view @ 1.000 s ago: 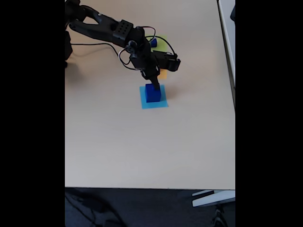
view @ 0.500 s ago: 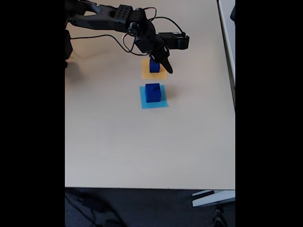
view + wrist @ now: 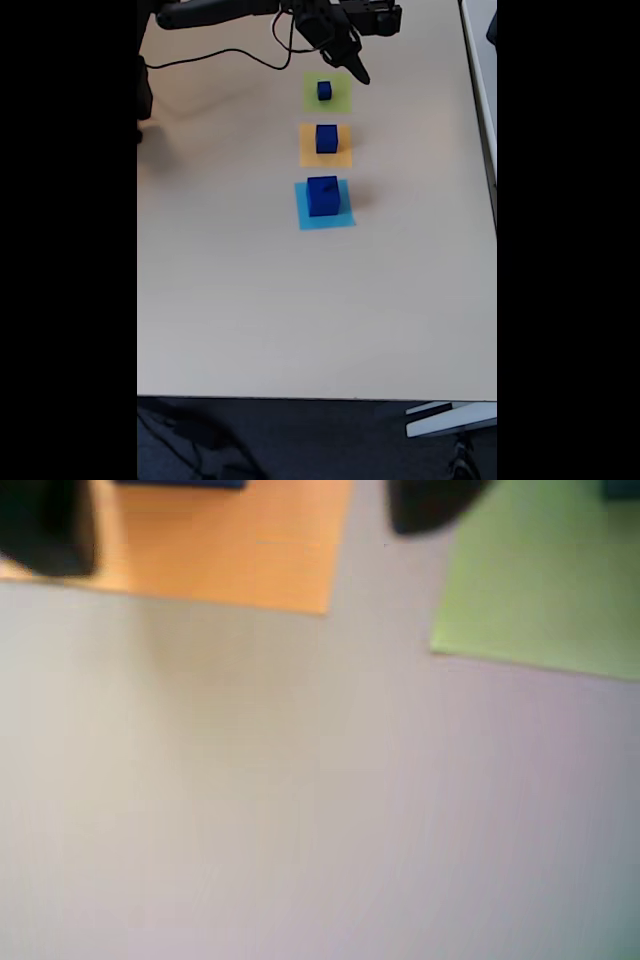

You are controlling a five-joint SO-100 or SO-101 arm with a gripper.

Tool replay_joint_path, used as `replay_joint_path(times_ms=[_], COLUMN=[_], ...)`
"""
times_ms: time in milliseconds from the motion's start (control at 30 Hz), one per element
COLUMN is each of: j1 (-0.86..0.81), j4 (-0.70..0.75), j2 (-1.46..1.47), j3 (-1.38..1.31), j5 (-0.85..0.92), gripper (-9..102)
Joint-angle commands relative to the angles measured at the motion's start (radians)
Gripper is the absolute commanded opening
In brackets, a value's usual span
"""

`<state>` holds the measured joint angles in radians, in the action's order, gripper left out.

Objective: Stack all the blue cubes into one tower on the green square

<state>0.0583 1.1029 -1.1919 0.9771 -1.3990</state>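
Three blue cubes stand apart in a line in the fixed view, with no tower formed. The small one (image 3: 324,91) sits on the green square (image 3: 340,100), the medium one (image 3: 326,138) on an orange square (image 3: 310,155), and the large one (image 3: 322,195) on a light-blue square (image 3: 340,218). My gripper (image 3: 352,62) hovers open and empty just beyond the green square, at the table's far end. In the wrist view the gripper (image 3: 240,525) has dark fingers (image 3: 45,525) partly open above the orange square (image 3: 220,550). The green square (image 3: 540,590) lies to the right.
The pale table (image 3: 300,310) stretches bare toward the near edge. A black cable (image 3: 215,58) trails from the arm at the far left. A second table's edge (image 3: 480,60) runs along the right side.
The arm has drawn back from over the large cube on the light-blue square, past the orange square, to the far end beyond the green square. All the cubes stayed in place.
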Motion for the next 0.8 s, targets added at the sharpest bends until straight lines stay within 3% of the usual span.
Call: replay_joint_path(times_ms=[0,233,767], j1=[0.060,0.146,0.179], j4=[0.003,-0.006,-0.002], j2=[-0.015,0.097,0.232], j3=[0.023,0.041,-0.031], j5=[-0.117,-0.284,-0.327], gripper=[15,22,24])
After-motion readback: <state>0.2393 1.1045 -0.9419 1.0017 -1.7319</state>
